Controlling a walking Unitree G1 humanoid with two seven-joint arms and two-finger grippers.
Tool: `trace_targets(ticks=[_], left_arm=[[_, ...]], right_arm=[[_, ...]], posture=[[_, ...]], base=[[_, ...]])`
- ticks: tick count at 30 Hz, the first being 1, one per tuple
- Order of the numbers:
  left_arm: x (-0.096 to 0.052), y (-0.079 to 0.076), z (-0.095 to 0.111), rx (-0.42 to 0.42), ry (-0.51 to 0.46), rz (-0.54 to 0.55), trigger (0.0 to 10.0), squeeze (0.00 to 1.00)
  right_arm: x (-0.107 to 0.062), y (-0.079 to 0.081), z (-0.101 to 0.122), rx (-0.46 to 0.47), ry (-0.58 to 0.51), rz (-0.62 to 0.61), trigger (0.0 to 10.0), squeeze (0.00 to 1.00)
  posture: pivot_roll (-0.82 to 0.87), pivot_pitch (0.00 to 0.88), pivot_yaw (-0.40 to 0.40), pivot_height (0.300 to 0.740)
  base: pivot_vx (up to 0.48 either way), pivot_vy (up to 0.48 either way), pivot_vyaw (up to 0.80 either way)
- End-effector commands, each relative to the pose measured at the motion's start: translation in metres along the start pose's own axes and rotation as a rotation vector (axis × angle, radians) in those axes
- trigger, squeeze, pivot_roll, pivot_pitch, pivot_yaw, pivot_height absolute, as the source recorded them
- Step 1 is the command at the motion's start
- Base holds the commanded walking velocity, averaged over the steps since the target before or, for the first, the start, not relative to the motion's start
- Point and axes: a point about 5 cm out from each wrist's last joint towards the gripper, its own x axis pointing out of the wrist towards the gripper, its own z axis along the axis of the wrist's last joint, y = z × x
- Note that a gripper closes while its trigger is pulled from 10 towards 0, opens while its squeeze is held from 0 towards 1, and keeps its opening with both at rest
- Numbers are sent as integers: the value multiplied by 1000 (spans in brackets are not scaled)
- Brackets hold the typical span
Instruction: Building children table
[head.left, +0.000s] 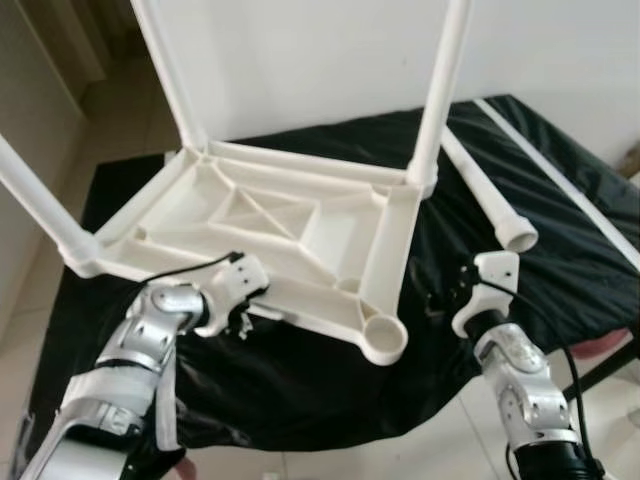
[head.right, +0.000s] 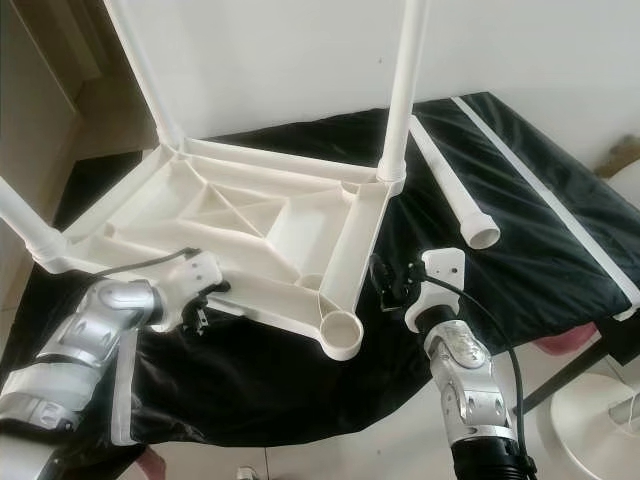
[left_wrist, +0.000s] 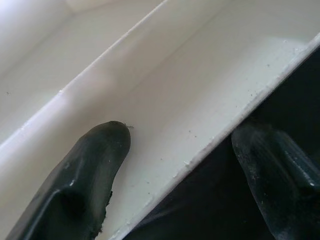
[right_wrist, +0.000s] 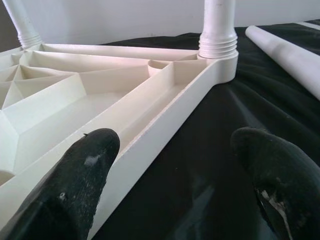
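Note:
A white plastic table top (head.left: 300, 215) lies upside down on a black cloth (head.left: 300, 390). Three white legs stand in its corners: at the left (head.left: 35, 200), back left (head.left: 165, 60) and back right (head.left: 440, 90). The front right socket (head.left: 384, 338) holds no leg. A loose leg (head.left: 485, 190) lies on the cloth to the right. My left gripper (head.left: 240, 300) is open at the top's front rim (left_wrist: 200, 150), one finger (left_wrist: 95, 170) inside and the other outside. My right gripper (head.right: 392, 285) hangs open over the cloth just right of the top, the side rail (right_wrist: 150, 130) to the left of its fingers.
A long white strip (head.left: 560, 180) runs along the cloth's right side. A white wall stands close behind the table. Tiled floor shows at the left and front. A round white object (head.right: 600, 420) sits on the floor at the lower right.

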Motion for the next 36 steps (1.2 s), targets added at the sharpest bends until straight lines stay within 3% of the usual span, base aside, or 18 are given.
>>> trace_targets(ticks=[1,3,6,7,9,15,20,27,29,32,35,36], left_arm=[[0,-1,-9,-114,19,-19,10000,0],[-3,-6,-7,-202,15,-86,10000,0],[-5,-10,-6,-231,14,-129,10000,0],[-8,-16,-7,-298,38,-183,10000,0],[-8,-16,-7,-298,38,-183,10000,0],[-12,-37,-4,-410,86,-302,10000,0],[-8,-55,-3,-440,111,-301,10000,0],[-1,-74,1,-525,125,-219,10000,0],[4,-75,-1,-541,131,-161,10000,0],[19,-75,-9,-560,175,16,10000,0],[22,-73,-9,-558,180,79,10000,0],[24,-66,-8,-577,162,153,10000,0]], right_arm=[[-2,1,0,-5,-3,-4,10000,0],[-2,0,-1,-6,-1,-7,10000,0],[-2,1,-1,-7,-1,-8,10000,0],[-1,1,-1,-5,-2,-9,10000,0],[-1,1,-1,-5,-2,-9,10000,0],[0,4,0,-1,-8,-12,10000,0],[0,4,0,6,-13,-23,10000,0],[1,2,1,9,-17,-37,10000,0],[2,1,1,10,-18,-39,10000,0],[7,1,3,14,-23,-41,10000,0],[9,2,4,14,-25,-39,10000,0],[12,2,6,13,-29,-37,10000,0]], posture=[[-73,18,72,740],[-70,17,73,740],[-69,16,74,740],[-67,15,77,740],[-67,15,77,740],[-68,13,87,740],[-68,10,92,740],[-59,17,83,740],[-55,20,77,740],[-44,24,60,740],[-41,26,55,740],[-39,27,49,740]], base=[[0,0,0],[0,0,0],[0,0,0],[0,0,0],[0,0,0],[0,0,0],[0,0,0],[0,0,0],[0,0,0],[0,0,0],[0,0,0],[0,0,0]])
